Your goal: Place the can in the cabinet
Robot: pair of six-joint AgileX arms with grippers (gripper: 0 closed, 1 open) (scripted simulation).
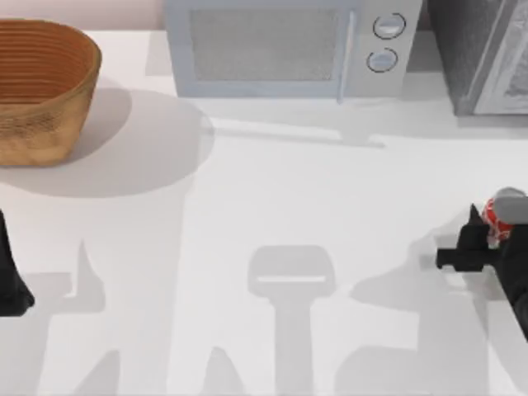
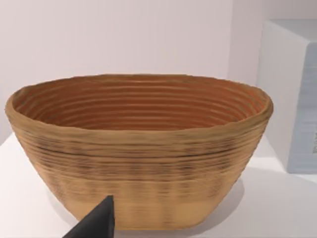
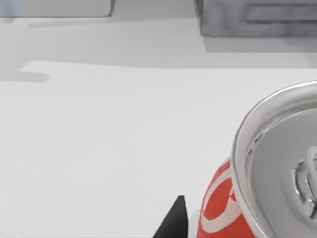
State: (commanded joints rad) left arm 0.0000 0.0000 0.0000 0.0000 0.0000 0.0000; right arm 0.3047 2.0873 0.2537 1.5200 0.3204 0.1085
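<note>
Room: wide bare table (image 1: 272, 190) lay between the can (image 1: 498, 216) and the far-right cabinet (image 1: 478, 58).
Right gripper (image 1: 487, 235): sat at the right edge against the can, grip honestly couldn't tell.
Left gripper (image 1: 12, 289): parked at the left edge, grip couldn't tell.

The can (image 3: 233, 208) looms close with its silver top tilted, beside a dark pincer fingertip (image 3: 173, 220).

Colours on the white table (image 1: 272, 214)

Just beside the black right gripper (image 1: 483, 239), the can (image 1: 500, 214) shows a silver top and red label with white marks; farther off stand a ribbed tan basket (image 1: 41, 91), pale grey microwave (image 1: 280, 45), and dark speckled cabinet (image 1: 466, 49).
</note>
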